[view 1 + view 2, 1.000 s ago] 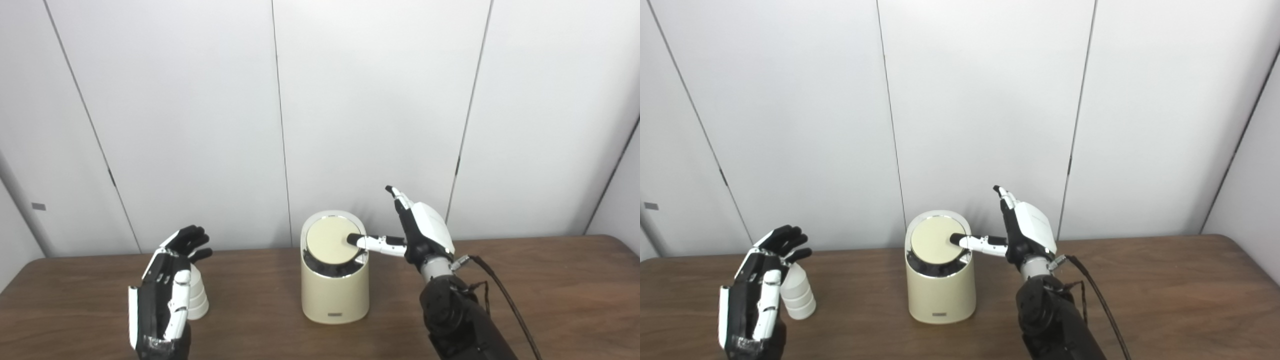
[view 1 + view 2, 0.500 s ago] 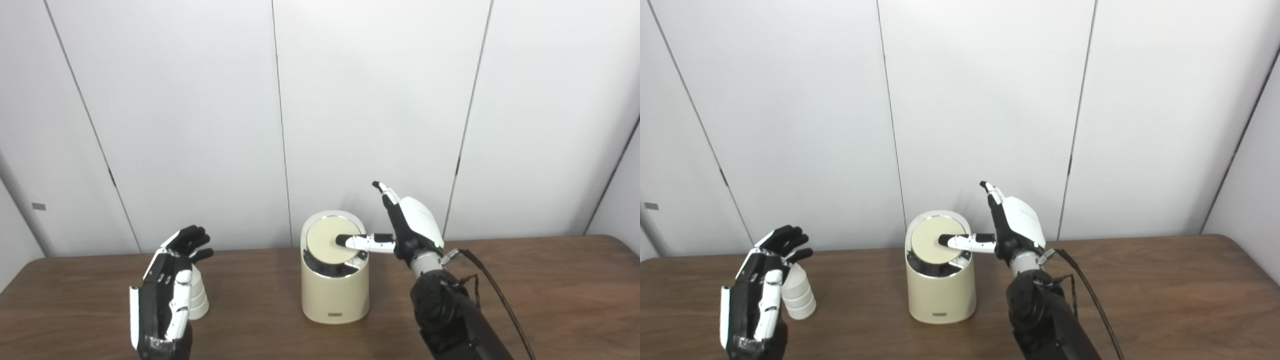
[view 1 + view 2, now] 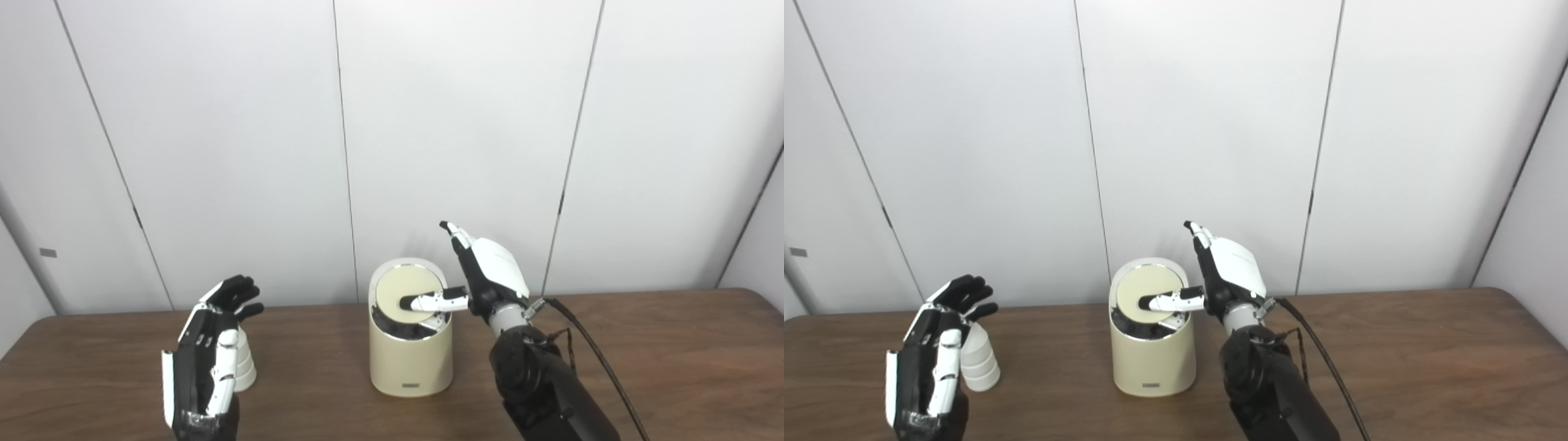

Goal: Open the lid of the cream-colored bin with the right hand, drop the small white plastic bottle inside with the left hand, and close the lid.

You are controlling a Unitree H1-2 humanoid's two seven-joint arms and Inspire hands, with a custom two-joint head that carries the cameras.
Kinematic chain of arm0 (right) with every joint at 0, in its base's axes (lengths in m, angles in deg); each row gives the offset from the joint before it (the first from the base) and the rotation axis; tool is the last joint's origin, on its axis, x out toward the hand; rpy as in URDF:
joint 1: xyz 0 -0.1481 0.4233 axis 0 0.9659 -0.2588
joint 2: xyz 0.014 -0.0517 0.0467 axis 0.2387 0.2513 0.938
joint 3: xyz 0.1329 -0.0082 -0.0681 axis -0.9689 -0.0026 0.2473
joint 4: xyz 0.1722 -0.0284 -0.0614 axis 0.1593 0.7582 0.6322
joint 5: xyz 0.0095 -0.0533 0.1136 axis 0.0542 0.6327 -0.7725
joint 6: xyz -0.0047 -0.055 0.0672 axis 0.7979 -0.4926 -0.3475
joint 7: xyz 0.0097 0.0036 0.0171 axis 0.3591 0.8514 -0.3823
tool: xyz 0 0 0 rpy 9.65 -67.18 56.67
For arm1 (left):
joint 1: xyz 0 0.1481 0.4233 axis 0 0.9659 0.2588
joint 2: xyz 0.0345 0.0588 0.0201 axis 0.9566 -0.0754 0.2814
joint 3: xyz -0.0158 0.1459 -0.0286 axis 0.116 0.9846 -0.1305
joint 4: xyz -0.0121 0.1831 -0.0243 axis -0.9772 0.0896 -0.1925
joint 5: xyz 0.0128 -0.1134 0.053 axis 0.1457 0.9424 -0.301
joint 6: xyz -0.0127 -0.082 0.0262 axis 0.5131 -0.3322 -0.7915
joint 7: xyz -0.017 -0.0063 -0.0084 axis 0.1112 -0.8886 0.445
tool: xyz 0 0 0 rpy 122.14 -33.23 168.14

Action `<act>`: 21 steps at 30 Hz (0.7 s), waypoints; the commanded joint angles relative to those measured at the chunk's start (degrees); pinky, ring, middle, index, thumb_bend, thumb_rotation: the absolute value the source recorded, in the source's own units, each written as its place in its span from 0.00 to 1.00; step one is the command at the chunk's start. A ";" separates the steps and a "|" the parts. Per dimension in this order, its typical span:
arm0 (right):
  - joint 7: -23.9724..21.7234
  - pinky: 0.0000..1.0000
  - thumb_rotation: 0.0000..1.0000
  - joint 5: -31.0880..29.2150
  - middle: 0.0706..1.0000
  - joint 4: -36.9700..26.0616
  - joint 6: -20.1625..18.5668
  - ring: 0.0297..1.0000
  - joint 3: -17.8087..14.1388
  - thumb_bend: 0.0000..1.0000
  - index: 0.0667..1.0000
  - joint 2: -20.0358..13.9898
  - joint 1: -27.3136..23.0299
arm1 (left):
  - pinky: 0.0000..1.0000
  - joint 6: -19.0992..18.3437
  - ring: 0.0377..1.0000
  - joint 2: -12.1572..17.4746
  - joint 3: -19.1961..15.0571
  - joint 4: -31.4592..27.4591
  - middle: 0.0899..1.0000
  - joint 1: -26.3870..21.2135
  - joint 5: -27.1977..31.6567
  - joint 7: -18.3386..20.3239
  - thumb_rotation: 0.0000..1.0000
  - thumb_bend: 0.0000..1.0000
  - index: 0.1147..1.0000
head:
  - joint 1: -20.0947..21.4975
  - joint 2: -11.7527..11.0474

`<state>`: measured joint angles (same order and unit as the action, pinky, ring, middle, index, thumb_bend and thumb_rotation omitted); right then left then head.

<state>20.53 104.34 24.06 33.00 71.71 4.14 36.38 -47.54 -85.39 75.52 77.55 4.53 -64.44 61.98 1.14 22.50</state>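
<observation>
Left eye view: bench [image 3: 674,361] wide and brown, carrying cream-colored bin [image 3: 410,361] near the middle. Lid [image 3: 398,288] still shut, with a dark reflection on the shiny rim at 6 o'clock of the disc, unchanged from half a second ago. Right hand [image 3: 487,278] shifted leftward over the last second, thumb now stretched further across the lid toward 9 o'clock, tip resting on the disc; remaining fingers [image 3: 456,236] raised and close together, clamped on nothing. Likely meaning: lid about to be opened by pressing, no opening yet for a drop. Left hand [image 3: 205,361] unchanged at 9 o'clock of the bin, fingers apart and upright, holding nothing. Small white plastic bottle [image 3: 244,364] upright on the bench just behind that hand, at its 1 o'clock, partly hidden; contact with the fingers impossible to tell, apparently ungrasped.
</observation>
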 commanded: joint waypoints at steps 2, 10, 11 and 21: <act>0.68 0.86 0.35 1.58 0.95 -0.72 0.23 0.95 0.43 0.98 0.94 -0.24 -2.80 | 0.68 1.68 0.74 0.02 0.35 -1.89 0.74 -2.06 0.03 -0.07 0.56 0.26 0.71 | 0.15 0.11; 1.91 0.81 0.02 2.15 0.93 -0.41 0.41 0.92 1.33 0.89 0.92 -0.57 -2.75 | 0.67 1.68 0.74 0.35 0.27 -1.98 0.73 -2.03 0.45 0.20 0.54 0.25 0.70 | 0.31 0.26; 2.01 0.80 0.01 2.06 0.93 -0.41 0.50 0.91 1.36 0.89 0.92 -0.61 -2.72 | 0.67 1.68 0.74 0.37 0.28 -1.99 0.74 -2.01 0.43 0.21 0.54 0.25 0.71 | 0.32 0.28; 0.60 0.84 0.38 0.45 0.95 -2.01 -0.58 0.93 0.30 0.87 0.94 -0.37 -2.49 | 0.67 1.68 0.74 0.57 0.32 -1.69 0.73 -2.02 0.25 0.26 0.53 0.25 0.70 | 0.46 0.37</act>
<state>21.49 104.43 23.13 33.24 72.80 4.38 34.60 -47.54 -85.06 75.55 77.45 4.48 -63.85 62.04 1.58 22.85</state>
